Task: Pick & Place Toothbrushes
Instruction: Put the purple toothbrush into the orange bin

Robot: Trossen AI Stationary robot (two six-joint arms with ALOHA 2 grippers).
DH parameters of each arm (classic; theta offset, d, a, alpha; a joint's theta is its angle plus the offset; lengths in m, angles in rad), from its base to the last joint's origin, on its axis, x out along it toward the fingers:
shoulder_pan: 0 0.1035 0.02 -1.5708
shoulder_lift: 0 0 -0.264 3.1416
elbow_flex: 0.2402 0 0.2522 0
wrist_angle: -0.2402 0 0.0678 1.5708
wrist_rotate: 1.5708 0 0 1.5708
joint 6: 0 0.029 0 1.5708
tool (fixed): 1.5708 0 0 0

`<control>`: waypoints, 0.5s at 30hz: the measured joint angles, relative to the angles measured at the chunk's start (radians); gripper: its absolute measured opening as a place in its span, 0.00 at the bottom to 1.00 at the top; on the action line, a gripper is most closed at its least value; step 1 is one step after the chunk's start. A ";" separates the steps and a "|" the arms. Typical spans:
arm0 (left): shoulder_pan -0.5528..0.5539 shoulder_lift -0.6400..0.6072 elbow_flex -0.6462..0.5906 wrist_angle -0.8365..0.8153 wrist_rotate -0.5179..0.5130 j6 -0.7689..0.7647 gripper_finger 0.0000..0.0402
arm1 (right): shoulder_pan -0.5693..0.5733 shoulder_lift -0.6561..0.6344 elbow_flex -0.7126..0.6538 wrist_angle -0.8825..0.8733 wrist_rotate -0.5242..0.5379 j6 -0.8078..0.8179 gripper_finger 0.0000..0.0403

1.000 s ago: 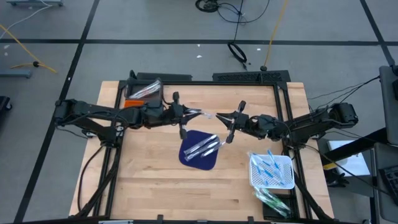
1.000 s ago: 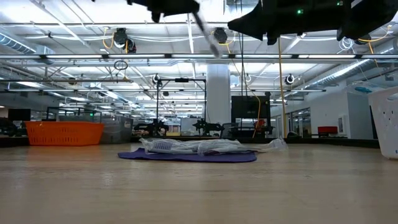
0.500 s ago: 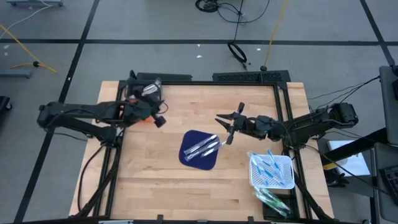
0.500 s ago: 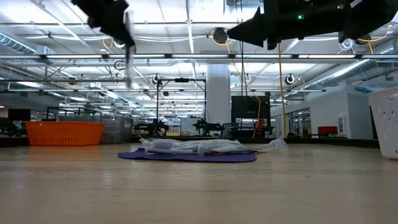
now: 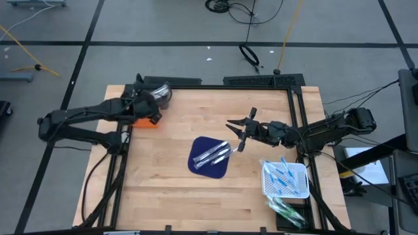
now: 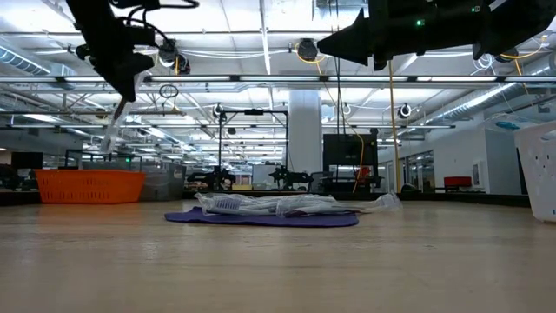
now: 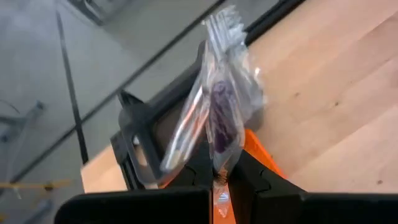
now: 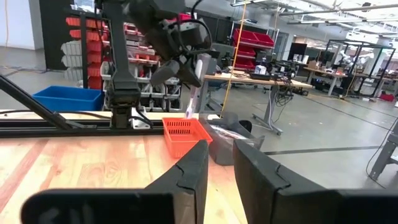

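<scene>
Wooden table: a wrapped toothbrush, pinched in the closed left gripper, has been carried from the centre to above the orange basket, release judged next; more wrapped toothbrushes remain on the blue mat beside the part-open, empty right gripper.

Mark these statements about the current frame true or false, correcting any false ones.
1. The left gripper is shut on a clear wrapper. True.
2. The left gripper hangs over the blue mat. False: it is at the table's far left corner, by the orange basket.
3. Wrapped toothbrushes lie on the mat. True.
4. The white basket is empty. False: it holds blue toothbrushes.
5. The right gripper grips a toothbrush. False: its jaws are apart and hold nothing.
</scene>
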 joint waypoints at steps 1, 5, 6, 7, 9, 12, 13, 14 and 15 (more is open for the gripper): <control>0.018 -0.001 0.000 -0.008 0.017 -0.006 0.03 | 0.000 0.000 0.000 0.000 0.000 0.000 0.17; 0.079 0.018 0.000 -0.041 0.030 -0.025 0.03 | 0.000 0.000 0.000 0.000 0.000 0.000 0.17; 0.093 0.028 0.000 -0.049 0.030 -0.024 0.03 | 0.000 0.000 0.000 0.000 0.000 0.000 0.17; 0.106 0.039 0.000 -0.058 0.032 -0.021 0.03 | 0.000 0.000 0.000 0.000 0.000 0.000 0.17; 0.127 0.064 0.000 -0.073 0.032 -0.021 0.03 | 0.000 0.000 0.000 -0.001 0.000 0.000 0.17; 0.148 0.115 0.000 -0.081 0.044 -0.018 0.03 | 0.000 0.000 0.000 -0.005 -0.001 0.000 0.17; 0.151 0.131 0.000 -0.081 0.045 -0.017 0.03 | 0.000 0.000 0.000 -0.006 -0.001 0.001 0.17; 0.154 0.146 0.000 -0.081 0.046 -0.014 0.03 | 0.000 0.000 0.000 -0.007 -0.001 0.001 0.17; 0.159 0.163 0.000 -0.082 0.046 -0.012 0.03 | 0.000 0.000 0.000 -0.009 -0.001 0.001 0.17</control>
